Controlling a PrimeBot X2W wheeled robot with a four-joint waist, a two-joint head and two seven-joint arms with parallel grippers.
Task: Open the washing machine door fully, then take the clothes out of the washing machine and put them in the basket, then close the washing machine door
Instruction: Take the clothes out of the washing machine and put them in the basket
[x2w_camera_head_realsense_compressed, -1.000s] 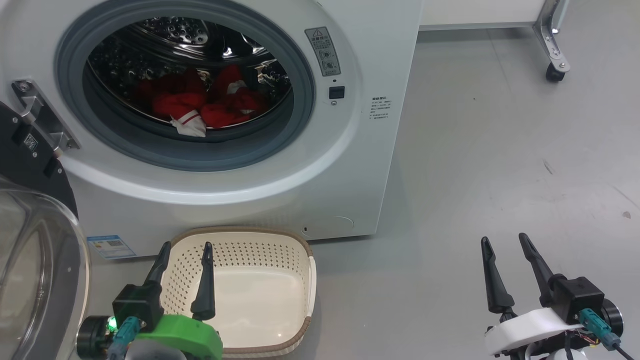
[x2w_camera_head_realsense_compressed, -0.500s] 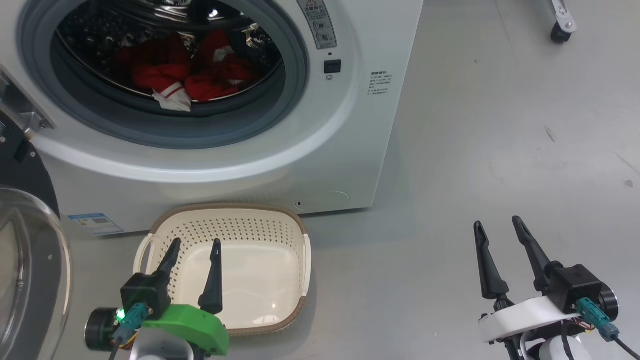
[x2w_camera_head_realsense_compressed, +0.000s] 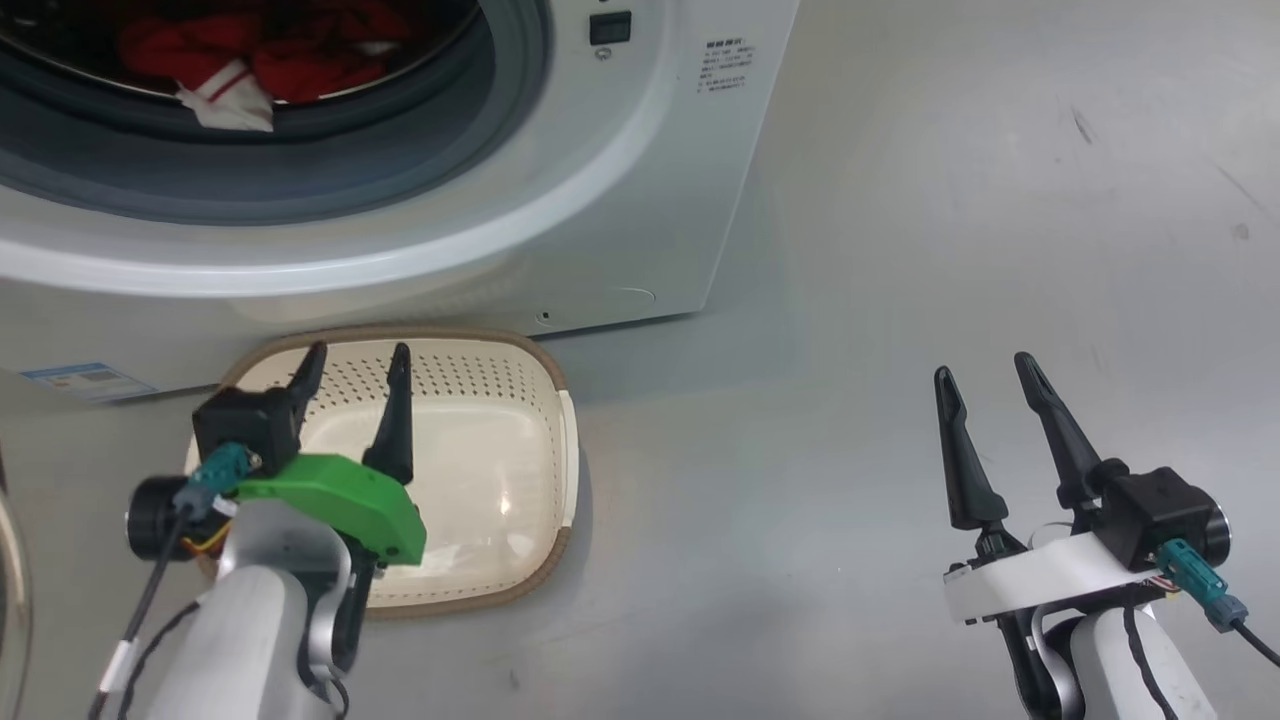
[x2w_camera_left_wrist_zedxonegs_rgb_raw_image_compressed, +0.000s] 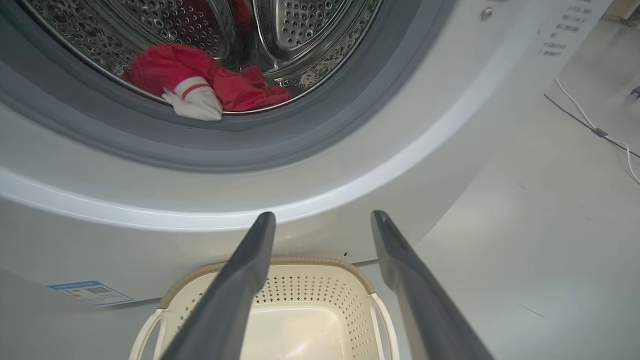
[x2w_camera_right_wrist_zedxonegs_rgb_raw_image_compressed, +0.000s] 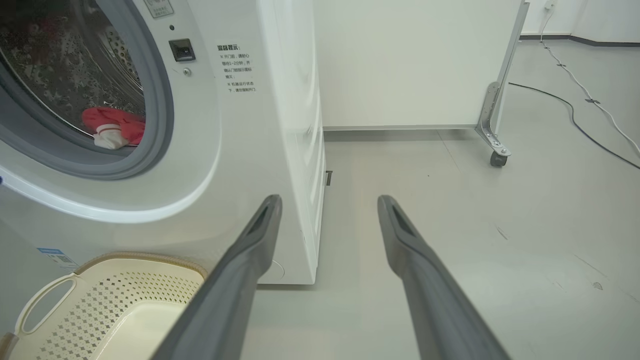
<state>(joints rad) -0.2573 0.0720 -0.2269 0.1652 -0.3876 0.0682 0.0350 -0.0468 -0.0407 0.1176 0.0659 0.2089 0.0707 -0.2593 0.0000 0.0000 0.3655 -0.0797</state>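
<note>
Unloading step, nothing out yet: clothes (x2w_camera_head_realsense_compressed: 300, 75) lie inside the washer (x2w_camera_head_realsense_compressed: 600, 200), above and ahead of the left hand (x2w_camera_head_realsense_compressed: 359, 350), which hangs released and empty over the basket (x2w_camera_head_realsense_compressed: 545, 365); right hand (x2w_camera_head_realsense_compressed: 982, 365) released, empty, well aside over floor (x2w_camera_head_realsense_compressed: 800, 450); next, judged: raise left hand into the washer, clench on red fabric.

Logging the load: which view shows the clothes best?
Left wrist view: the clothes lie large and unobstructed. Head view crops them at its top edge; right wrist view shows a small part.
</note>
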